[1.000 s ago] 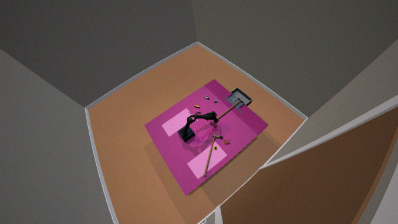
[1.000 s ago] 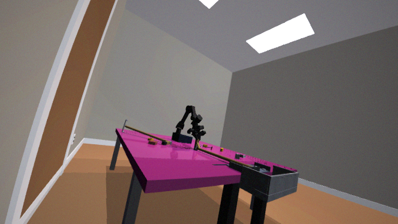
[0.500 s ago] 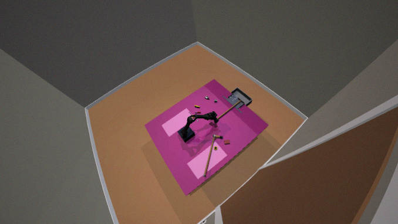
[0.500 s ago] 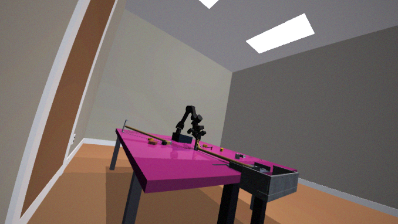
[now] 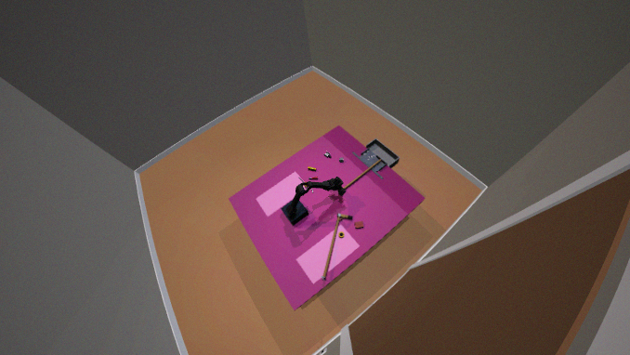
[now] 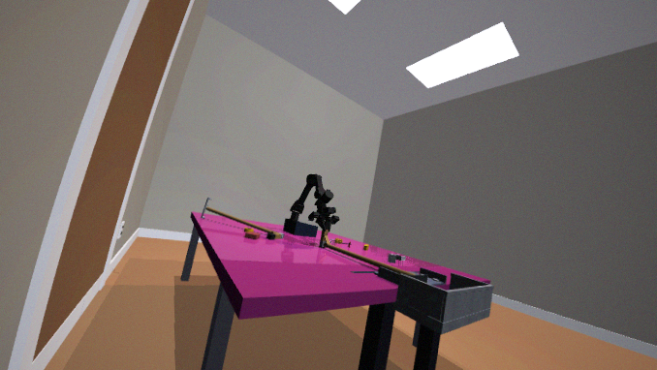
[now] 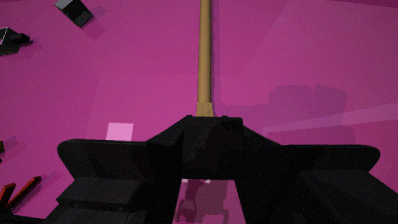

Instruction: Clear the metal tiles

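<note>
Black gripper fingers are clamped on the near end of the long scraper, whose wooden handle reaches out over the magenta table to the steel bench plate. Small pale tiles seem to remain there, beside the scraper's far end, just short of the catch box. I'd judge the sweeping under way; next, the blade probably needs to come behind those tiles, then push boxward, staying low.

Your magenta table carries the arm's black base, a second long-handled tool lying slantwise, a reddish block and a yellow ring near it. You've got a yellow piece near a red one.
</note>
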Controlling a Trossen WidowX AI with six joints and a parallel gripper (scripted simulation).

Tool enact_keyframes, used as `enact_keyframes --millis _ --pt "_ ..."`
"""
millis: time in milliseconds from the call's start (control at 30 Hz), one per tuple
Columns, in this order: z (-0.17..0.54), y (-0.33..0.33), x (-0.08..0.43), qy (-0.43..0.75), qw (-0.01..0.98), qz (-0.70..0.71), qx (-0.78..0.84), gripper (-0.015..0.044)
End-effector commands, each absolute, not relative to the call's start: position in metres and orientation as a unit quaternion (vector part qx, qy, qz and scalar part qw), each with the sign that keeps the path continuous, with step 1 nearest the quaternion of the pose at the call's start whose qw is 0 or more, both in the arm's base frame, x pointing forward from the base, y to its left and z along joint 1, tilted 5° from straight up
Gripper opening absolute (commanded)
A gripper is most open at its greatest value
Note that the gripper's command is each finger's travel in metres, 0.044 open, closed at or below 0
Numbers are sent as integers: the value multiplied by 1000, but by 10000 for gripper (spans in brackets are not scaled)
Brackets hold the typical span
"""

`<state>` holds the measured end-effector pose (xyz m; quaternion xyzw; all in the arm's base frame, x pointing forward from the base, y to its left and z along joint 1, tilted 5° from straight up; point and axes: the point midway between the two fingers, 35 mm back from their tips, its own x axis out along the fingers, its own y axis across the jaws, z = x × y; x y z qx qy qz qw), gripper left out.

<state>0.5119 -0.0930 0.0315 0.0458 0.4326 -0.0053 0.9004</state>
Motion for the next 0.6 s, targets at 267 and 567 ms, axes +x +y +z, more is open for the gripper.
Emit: enact_keyframes --millis 267,567 --pt "37 -95 500 430 902 -4 46 0" --pt "38 -95 491 430 902 -5 46 0"
